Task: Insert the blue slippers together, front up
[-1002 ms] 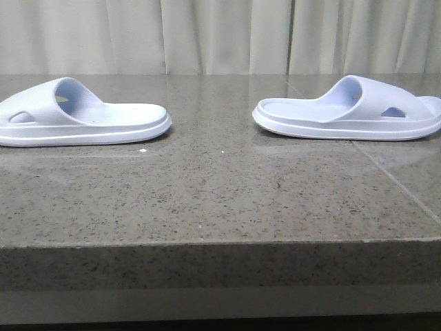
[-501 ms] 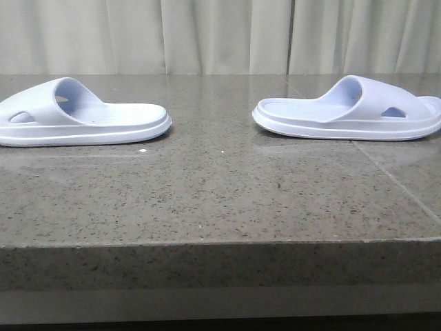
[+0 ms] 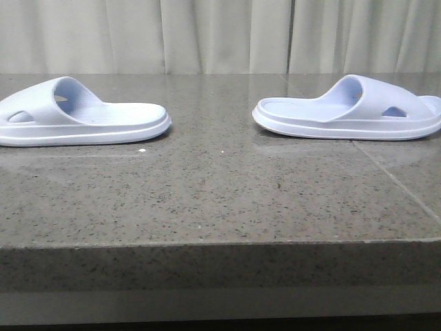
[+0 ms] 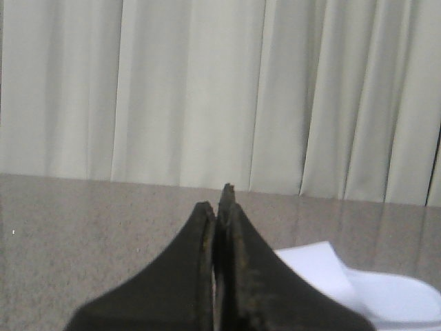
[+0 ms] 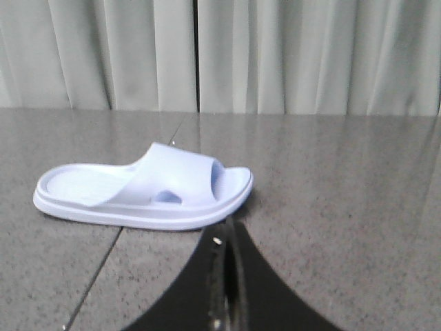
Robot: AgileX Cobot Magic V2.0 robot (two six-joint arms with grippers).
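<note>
Both tools (image 4: pixel 219 207) (image 5: pixel 227 238) closed, empty; blue slippers (image 3: pixel 83 114) (image 3: pixel 351 110) unmoved vs earlier.

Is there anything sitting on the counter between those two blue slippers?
No. In the front view, only bare speckled counter lies between the left slipper and the right slipper.

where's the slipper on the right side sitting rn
In the front view the right slipper lies flat on the right rear of the stone table, heel end toward the left slipper, with a wide bare gap between them.
</note>
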